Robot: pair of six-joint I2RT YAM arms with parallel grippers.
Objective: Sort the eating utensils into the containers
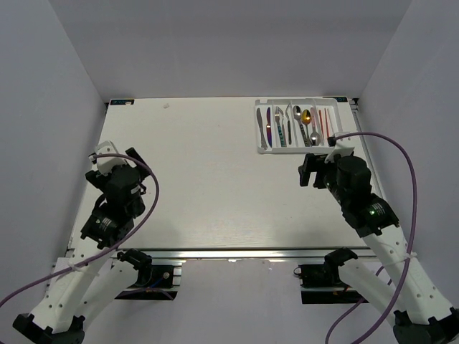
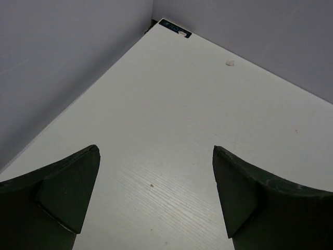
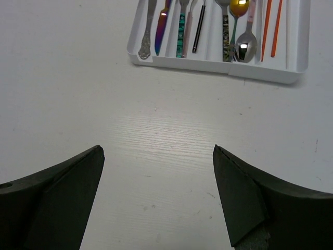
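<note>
- The eating utensils (image 3: 181,31) all lay inside the white cutlery tray (image 1: 261,147), at the far right of the table (image 1: 201,186). I saw none loose on the tabletop, so the sort looked done.
- In the tray, left to right from the right wrist view: a silver knife (image 3: 148,26), an iridescent purple knife (image 3: 162,23), forks with teal and pink handles, and a slim black piece. Then came a silver spoon, a gold spoon (image 3: 239,7), another silver spoon (image 3: 245,48), orange chopsticks (image 3: 267,26) and a pale one.
- The right gripper (image 3: 157,153) hung just short of the tray's near wall, jaws spread wide and holding nothing.
- Risk one: a forward reach from there could catch that near wall with a finger. That would shove the light tray toward the table's far edge or jolt the cutlery out of its lanes.
- Risk two: the purple cable (image 1: 401,154) arched close over the tray's near right corner. A swing of that arm might drag it across the rim.
- The left gripper (image 2: 155,156) was likewise spread and empty, well apart from the tray and facing the far left corner, so I saw little danger there.
- Writing: a small dark sticker (image 2: 174,27) sat at that far corner, its print too small to read. No brand showed on the tray or the cutlery.
</note>
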